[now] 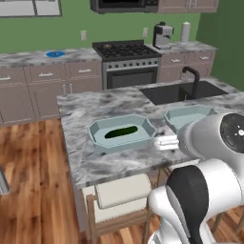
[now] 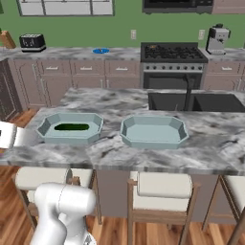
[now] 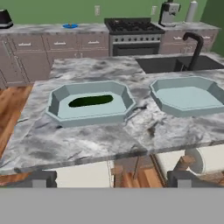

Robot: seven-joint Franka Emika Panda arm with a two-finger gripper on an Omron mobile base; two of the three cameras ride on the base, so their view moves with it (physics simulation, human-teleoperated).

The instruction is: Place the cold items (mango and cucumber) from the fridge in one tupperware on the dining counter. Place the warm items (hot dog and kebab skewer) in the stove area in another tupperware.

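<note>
Gripper [image 3: 112, 179]: fingers spread wide, nothing between them, held back from the near edge of the dining counter [image 3: 87, 144] and above the stools; judged to be clear of the work, free for the next fetch. Dining counter: the landmark for all that follows. Left tupperware [image 3: 54, 103]: on the counter near its front edge, holding the cucumber [image 3: 91, 101], which lies flat and lengthwise on the tray floor, so half of the cold pair looks delivered. Right tupperware [image 3: 162, 94]: beside the first, a short gap between them, nothing in it; presumably kept for the warm items. Sink [image 3: 175, 64]: black, set in the counter's far right part behind the right tray, with a dark tap. Stove [image 3: 131, 27]: against the back wall beyond the counter, black grates over a steel oven front; whether the hot dog or skewer lies near it is too small to tell. Blue plate [image 3: 70, 26]: on the back worktop left of the stove, not part of the job. Mango: in neither tray, so the cold tray is judged incomplete.
</note>
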